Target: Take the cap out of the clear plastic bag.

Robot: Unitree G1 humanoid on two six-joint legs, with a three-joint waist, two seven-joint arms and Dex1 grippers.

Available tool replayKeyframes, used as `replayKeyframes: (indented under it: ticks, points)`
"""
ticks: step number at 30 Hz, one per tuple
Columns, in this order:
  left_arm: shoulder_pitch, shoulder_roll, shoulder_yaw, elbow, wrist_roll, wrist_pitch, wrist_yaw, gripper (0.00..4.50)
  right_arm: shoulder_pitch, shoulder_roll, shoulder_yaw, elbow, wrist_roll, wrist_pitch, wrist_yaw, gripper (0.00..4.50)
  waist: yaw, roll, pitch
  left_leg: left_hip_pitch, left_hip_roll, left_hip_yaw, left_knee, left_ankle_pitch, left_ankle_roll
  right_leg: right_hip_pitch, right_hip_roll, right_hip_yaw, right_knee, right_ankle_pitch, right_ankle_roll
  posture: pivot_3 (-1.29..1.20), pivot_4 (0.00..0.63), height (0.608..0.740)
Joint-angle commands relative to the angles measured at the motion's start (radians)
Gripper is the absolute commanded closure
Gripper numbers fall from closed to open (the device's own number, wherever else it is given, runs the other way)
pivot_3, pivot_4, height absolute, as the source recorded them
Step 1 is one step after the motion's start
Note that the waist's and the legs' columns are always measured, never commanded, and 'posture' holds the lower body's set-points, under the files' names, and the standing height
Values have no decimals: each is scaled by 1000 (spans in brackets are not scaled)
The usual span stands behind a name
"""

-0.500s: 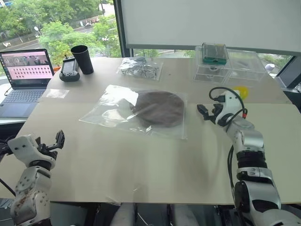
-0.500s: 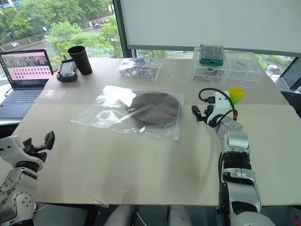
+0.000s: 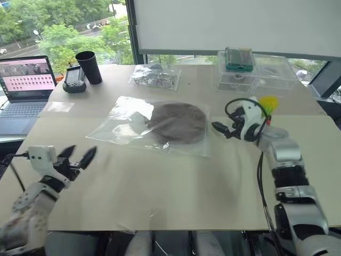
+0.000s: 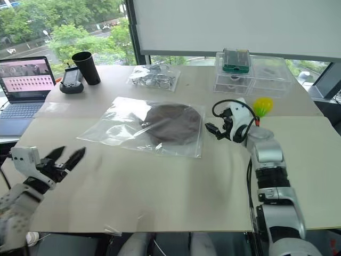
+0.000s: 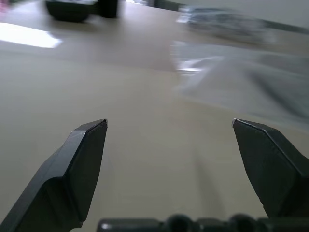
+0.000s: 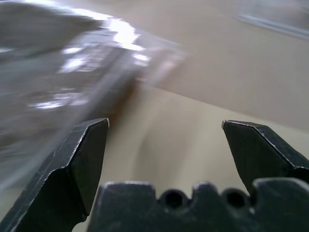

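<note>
The soft brown fabric cap [image 3: 178,122] sits inside the large clear wrinkled plastic bag [image 3: 133,121], flat mid-tabletop [image 3: 176,181]. Right gripper [image 3: 219,128] hovers just beside the bag's right edge, jaws spread wide, holding nothing. Left gripper [image 3: 80,157] is well apart near the front-left, jaws also spread. I'd guess the bag's slippery and floppy, the cap light and squishy, so pin 1 corner and pinch the cap's rim.

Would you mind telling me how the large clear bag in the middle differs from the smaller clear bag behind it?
The clear plastic bag is larger and holds the brown cap; the smaller bag holds dark metallic items. The large one lies mid-table, the smaller nearer the window. Both are transparent, wrinkled and lying flat.
</note>
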Motion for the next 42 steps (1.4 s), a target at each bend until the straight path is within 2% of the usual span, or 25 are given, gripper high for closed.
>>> replayKeyframes:
  ticks: [1,3,5,8,11,17,20,23,30,39,40,42]
  points:
    - [111,108,85,-160,-299,182,-158,39,-18,-108,64,-157,74,88,249,0,0,0,0,1,1,0,0,-1,1,0,1,1,-1,0,0,0,150,740]
    - [146,149,114,-184,-365,231,-194,39,-14,-152,91,-207,101,98,351,0,-5,-2,0,1,7,1,0,-5,1,0,7,1,-2,-2,-1,0,150,740]
    - [143,176,81,-181,-286,215,-205,39,-44,-155,113,-202,117,86,420,0,-9,-2,0,2,13,2,0,-7,1,-2,12,1,-1,-4,-5,0,150,740]
    - [105,184,44,-169,-265,209,-195,39,-122,-110,165,-76,13,-29,382,0,-11,-1,1,4,20,5,0,-9,3,-4,21,4,3,-6,-11,0,150,740]
    - [70,175,19,-167,-258,208,-175,39,-189,-87,257,103,-183,-284,274,0,-5,-1,1,4,28,10,0,-8,2,-8,30,7,3,-2,-17,0,150,740]
    - [52,165,-4,-162,-255,205,-159,39,-255,-89,435,399,-505,-773,91,0,3,-2,1,3,29,17,0,-8,0,-12,31,13,3,3,-22,0,150,740]
    - [47,157,-16,-158,-255,203,-154,39,-308,-72,575,550,-741,-1082,-150,0,-1,-2,1,3,29,22,1,-9,-2,-12,30,17,3,4,-21,0,150,740]
    - [41,152,-25,-152,-248,200,-153,39,-358,-34,625,655,-856,-1234,-353,0,-16,-3,1,6,30,27,1,-9,-3,-12,31,22,3,6,-19,0,150,740]
    - [24,122,-58,-147,-223,186,-131,39,-406,65,648,799,-952,-1356,-571,0,-22,-4,1,8,31,28,1,-9,-4,-11,33,26,3,8,-19,0,150,740]
    - [13,110,-74,-149,-208,180,-119,39,-435,162,591,923,-905,-1364,-547,0,-27,-4,0,11,36,32,1,-9,-4,-11,39,32,3,11,-21,0,150,740]
    - [13,109,-74,-149,-207,179,-117,0,-436,163,587,927,-905,-1369,-543,506,-27,-4,0,11,37,32,1,-9,-4,-11,40,32,3,11,-22,0,150,740]
    - [15,107,-75,-148,-199,175,-116,0,-437,171,576,933,-894,-1378,-524,1063,-26,-4,0,12,37,32,1,-9,-4,-11,40,32,4,12,-22,0,150,740]
